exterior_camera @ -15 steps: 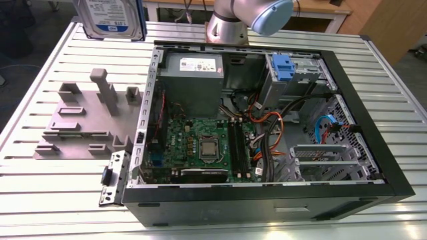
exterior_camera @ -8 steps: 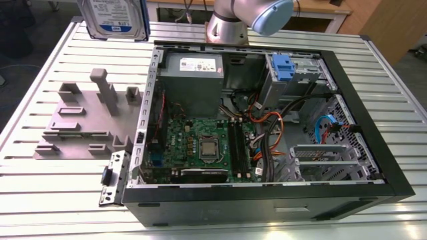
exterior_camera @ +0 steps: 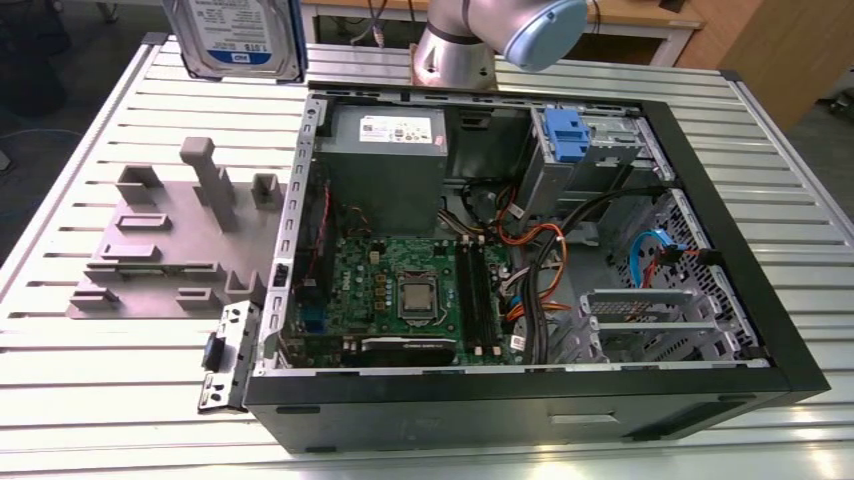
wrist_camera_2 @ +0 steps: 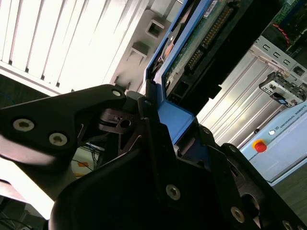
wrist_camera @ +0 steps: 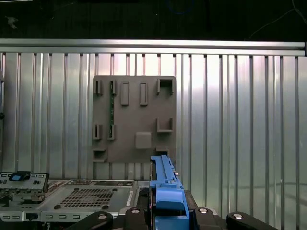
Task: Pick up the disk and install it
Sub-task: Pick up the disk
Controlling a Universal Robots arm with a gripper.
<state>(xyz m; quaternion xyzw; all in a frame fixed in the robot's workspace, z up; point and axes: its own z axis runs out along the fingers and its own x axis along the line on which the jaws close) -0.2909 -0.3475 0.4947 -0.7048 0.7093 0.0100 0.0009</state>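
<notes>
Black fingers of my gripper are clamped on the blue side rail of the disk, holding it edge-on. Disk position: aloft above the slatted table, toward the exterior view's left, apart from the open computer case and above the grey fixture plate.

Gripper seemingly tight on disk, arm aloft

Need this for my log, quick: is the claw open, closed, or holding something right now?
The claw is closed on the flat silver-grey metal hard disk, gripping it at its blue plastic side rail.
</notes>
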